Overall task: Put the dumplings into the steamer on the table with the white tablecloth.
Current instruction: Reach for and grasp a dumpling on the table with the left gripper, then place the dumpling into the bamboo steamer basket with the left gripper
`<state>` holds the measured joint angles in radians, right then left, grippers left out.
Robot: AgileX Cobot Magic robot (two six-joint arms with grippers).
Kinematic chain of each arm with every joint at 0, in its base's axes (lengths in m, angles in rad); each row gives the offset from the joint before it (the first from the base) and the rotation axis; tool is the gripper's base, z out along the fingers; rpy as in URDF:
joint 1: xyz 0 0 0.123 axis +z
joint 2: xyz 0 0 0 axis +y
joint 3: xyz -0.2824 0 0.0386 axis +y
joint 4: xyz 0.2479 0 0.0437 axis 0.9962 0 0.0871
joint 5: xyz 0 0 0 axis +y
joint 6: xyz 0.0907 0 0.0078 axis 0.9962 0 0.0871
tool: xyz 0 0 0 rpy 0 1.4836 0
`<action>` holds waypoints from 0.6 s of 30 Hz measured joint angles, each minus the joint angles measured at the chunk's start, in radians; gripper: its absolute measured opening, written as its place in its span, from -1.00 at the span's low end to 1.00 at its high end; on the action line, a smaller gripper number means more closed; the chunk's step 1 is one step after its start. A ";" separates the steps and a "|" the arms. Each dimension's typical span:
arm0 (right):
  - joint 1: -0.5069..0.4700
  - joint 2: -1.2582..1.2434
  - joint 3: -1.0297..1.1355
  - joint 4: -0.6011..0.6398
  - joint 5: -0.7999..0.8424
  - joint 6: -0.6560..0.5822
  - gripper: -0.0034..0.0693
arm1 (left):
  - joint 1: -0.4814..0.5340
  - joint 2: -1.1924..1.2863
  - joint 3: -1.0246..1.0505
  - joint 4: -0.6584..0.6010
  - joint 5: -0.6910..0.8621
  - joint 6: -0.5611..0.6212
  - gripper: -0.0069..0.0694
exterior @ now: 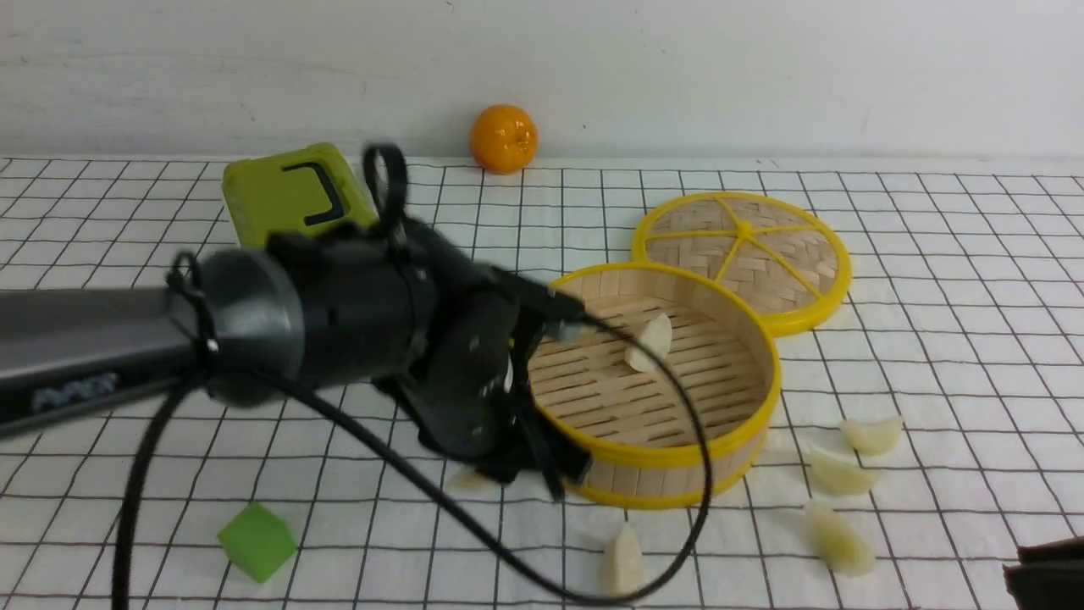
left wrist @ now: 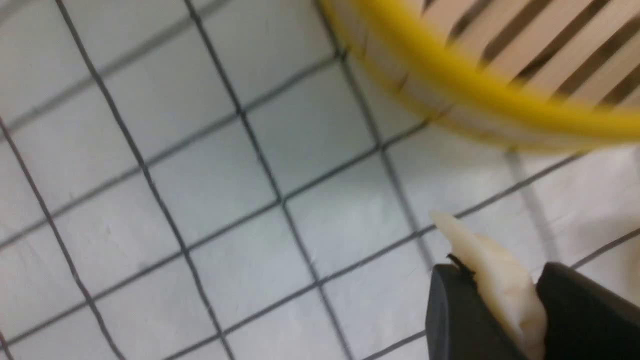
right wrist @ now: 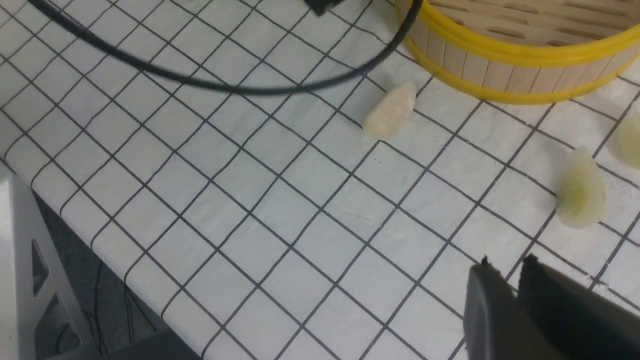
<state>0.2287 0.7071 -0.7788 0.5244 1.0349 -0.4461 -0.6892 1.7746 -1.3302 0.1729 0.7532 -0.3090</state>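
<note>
- Front view: the steamer (exterior: 669,462) stands on the white tablecloth (exterior: 931,254) of the bench. One dumpling (exterior: 650,342) lies inside it, on the slatted floor toward the far side.
- A woven lid (exterior: 745,254) lies flat just behind the steamer, to the right.
- Outside the steamer, on its right, three dumplings lie near each other on the cloth: the farthest one (exterior: 872,434), the middle one (exterior: 838,474) and the nearest one (exterior: 838,542). A fourth dumpling (exterior: 622,561) lies in front of the steamer.
- The left arm reaches in from the left. The left end effector (exterior: 529,470) is low, at the near left wall of the steamer, and its jaws are blurred here.
- A small green cube (exterior: 257,540) lies near the front left, a bigger green block (exterior: 292,193) is far left, and an orange (exterior: 503,137) is at the wall.
- Left wrist view: the two dark fingers (left wrist: 455,310) press a pale held dumpling (left wrist: 500,280) from both sides. This is above the cloth, just outside the yellow rim.
- Right wrist view: the right end effector (right wrist: 507,267) hangs over bare cloth. Its fingers are almost together, with only a slim gap and nothing between them. Three dumplings lie on the cloth ahead of it, and a black cable (right wrist: 200,82) crosses above them.
</note>
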 joint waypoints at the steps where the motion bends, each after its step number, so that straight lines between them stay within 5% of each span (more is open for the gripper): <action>1: 0.000 0.000 0.000 0.000 -0.001 0.000 -0.66 | 0.000 -0.005 -0.042 -0.016 0.011 -0.001 -0.32; 18: 0.000 0.000 0.000 0.000 -0.021 0.000 -0.64 | 0.066 0.481 -0.670 -0.065 0.068 -0.149 -0.32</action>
<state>0.2287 0.7071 -0.7788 0.5244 1.0135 -0.4461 -0.6235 2.2551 -2.0001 0.1081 0.8216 -0.4578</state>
